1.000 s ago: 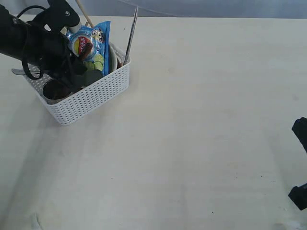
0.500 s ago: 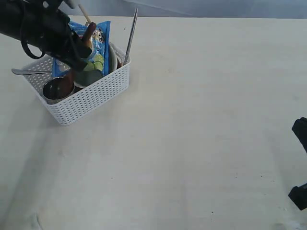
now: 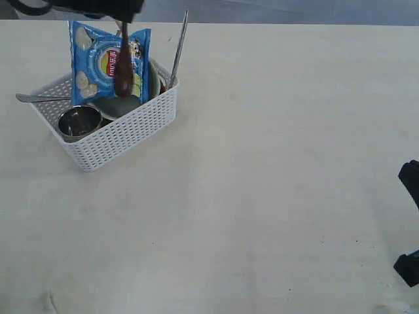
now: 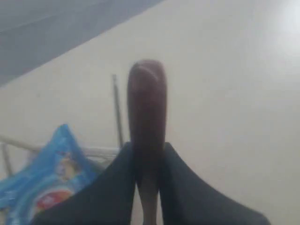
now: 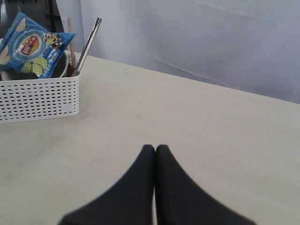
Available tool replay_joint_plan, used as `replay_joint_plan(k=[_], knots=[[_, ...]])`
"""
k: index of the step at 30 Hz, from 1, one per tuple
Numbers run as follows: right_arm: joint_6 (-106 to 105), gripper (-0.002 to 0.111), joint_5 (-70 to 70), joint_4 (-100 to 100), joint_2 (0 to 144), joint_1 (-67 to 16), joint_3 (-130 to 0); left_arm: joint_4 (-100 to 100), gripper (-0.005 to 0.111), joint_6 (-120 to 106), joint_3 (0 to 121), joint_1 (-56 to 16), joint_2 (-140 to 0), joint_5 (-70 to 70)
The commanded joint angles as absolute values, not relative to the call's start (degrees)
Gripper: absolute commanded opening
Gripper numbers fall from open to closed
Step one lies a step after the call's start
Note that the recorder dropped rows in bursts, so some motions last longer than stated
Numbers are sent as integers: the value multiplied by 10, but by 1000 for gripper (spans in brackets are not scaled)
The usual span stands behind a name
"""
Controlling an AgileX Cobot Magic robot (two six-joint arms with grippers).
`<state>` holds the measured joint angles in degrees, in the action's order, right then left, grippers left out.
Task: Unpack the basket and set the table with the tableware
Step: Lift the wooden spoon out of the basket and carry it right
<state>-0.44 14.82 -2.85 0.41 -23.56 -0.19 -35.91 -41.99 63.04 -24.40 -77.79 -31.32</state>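
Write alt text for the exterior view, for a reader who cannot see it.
A dark wooden spoon hangs bowl-down from the left gripper at the top edge, over a white basket at the upper left of a pale table. The basket holds a blue chips bag, a steel cup and a steel utensil leaning upright.

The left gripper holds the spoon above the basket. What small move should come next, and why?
Probably carry the spoon sideways over the bare table and then lower it. The left gripper grips its handle, and it hangs bowl-end down over the basket.
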Motion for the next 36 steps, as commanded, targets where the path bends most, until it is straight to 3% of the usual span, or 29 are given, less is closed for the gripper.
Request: replay_joint_plan(k=[1,6,15,23,31,36], knots=[[-7,0,145,-29,0,-236,0,-271,0,-256,634,-375,-780,-292],[-7,0,145,-29,0,-236,0,-198,0,-119,634,-481,-808,-251],[-54,0,110,-74,0,-236,0,-199,0,-36,637,-595,-904,-189],[-42,0,58,-57,0,-236,0,-198,0,-30,683,-610,-934,-196],[224,0,-20,397,0,-236,0,-198,0,5,690,-610,-947,-175],[221,0,-32,436,0,-236,0,-199,0,15,690,-610,-958,-175]])
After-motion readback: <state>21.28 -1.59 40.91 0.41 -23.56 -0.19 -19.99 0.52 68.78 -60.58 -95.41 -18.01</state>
